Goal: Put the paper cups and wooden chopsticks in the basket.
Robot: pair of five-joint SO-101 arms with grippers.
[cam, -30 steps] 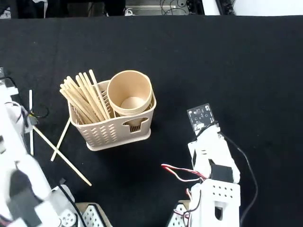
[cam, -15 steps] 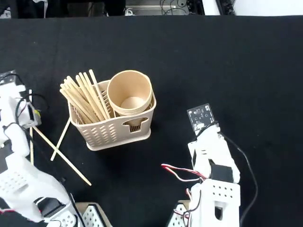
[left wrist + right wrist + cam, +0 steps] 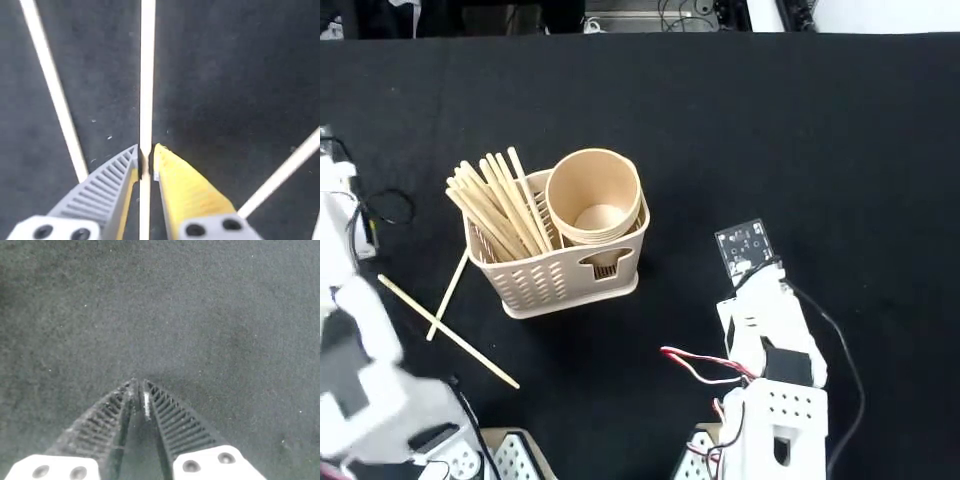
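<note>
I see a black-clothed counter [image 3: 800, 130], with cables [image 3: 685, 14] beyond its far edge. The left jaws pinch a wooden chopstick [image 3: 147, 75]; the right jaws sit closed together.

The cloth [image 3: 820, 120] is black, matt, slightly fuzzy. The basket [image 3: 555, 280] is smooth beige plastic, perforated. The cups [image 3: 593, 195] are matt tan paper. The chopstick [image 3: 147, 75] is pale, smooth bare wood. The left gripper [image 3: 146, 148] is ribbed plastic, grey and yellow.
</note>
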